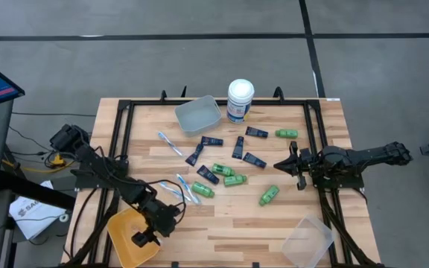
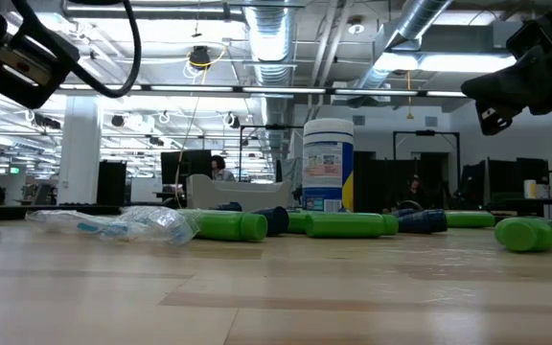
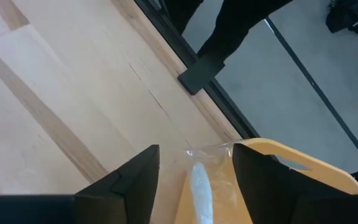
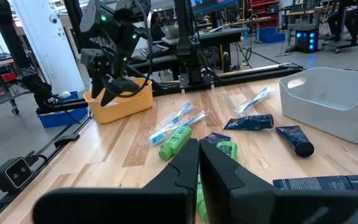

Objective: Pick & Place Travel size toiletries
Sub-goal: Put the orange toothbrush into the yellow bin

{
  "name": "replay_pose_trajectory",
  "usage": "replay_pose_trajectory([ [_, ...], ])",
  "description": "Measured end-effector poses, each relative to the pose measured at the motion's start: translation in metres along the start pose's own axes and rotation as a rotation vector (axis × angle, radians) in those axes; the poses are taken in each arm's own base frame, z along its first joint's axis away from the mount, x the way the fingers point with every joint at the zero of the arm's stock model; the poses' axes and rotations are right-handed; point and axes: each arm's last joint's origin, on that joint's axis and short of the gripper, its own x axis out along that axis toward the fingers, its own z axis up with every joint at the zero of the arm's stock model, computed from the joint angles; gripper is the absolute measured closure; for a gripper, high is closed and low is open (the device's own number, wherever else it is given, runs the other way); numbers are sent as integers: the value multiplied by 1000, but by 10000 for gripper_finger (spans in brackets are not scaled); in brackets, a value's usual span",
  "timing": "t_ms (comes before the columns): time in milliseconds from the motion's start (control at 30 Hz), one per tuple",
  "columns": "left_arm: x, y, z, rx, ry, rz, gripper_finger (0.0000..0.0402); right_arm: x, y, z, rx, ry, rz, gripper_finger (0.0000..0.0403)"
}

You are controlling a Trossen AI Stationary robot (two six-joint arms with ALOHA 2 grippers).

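Grasp step: left tool (image 1: 141, 239), jaws apart, closes on wrapped toothbrush (image 3: 199, 190) at yellow bin (image 1: 122, 232); right tool (image 1: 287, 165) closed, idle; next, fetch another toothbrush (image 1: 186, 189) from desk (image 1: 222, 231).

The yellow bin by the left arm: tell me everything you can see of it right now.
The yellow bin is an open-topped tub of orange-yellow plastic with rounded corners. It sits upright on the wooden table's near-left corner, by the black frame rail. The left gripper hangs over its inner edge, fingers apart around a clear-wrapped toothbrush above the bin. The wrist view shows its smooth rim and crinkled wrapper; whether the wrapper rests on the bin, and what else lies inside, cannot be told.
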Motion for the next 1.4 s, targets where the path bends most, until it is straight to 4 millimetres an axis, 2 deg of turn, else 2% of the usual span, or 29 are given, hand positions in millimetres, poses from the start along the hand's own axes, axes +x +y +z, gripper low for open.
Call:
replay_pose_trajectory([
  [600, 0, 0, 0, -1, 1, 0, 393, 0, 0, 0, 0, -1, 0, 397],
  [933, -4, -1, 0, -30, -5, -2, 401, 0, 0, 0, 0, -1, 0, 397],
  [1167, -35, -14, 3, -45, -75, -11, 401, 0, 0, 0, 0, 0, 0, 397],
  [1267, -49, -20, 2, -120, -98, -21, 401, 0, 0, 0, 0, 1, 0, 397],
  [1400, -55, -36, -1, -179, -82, -99, 401, 0, 0, 0, 0, 1, 0, 397],
])
